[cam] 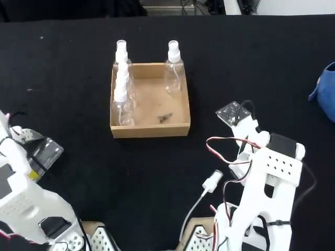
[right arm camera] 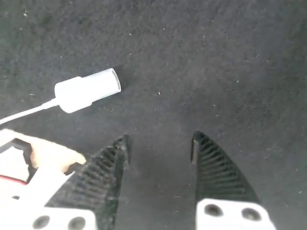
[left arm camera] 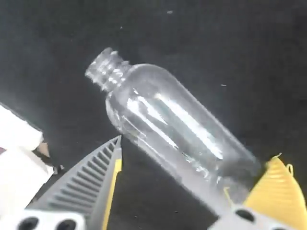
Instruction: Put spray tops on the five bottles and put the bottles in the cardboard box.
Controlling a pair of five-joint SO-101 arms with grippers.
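A clear bottle (left arm camera: 177, 124) with a bare threaded neck and no spray top lies slanted between the fingers of my left gripper (left arm camera: 196, 153), which is shut on it. The same bottle (cam: 46, 151) sits at the table's left edge. A white spray top (cam: 212, 182) with its thin tube lies loose on the black cloth near the right arm (cam: 272, 167). My right gripper (right arm camera: 160, 143) is open just above the cloth, and the spray top (right arm camera: 86, 90) lies beside it, apart from its fingers. Four capped bottles (cam: 121, 99) stand in the cardboard box (cam: 152, 129).
A blue object (cam: 327, 97) sits at the right edge. Ribbed grey parts (cam: 196, 238) and tan pieces lie at the front edge between the arms. Black cloth covers the table around the box.
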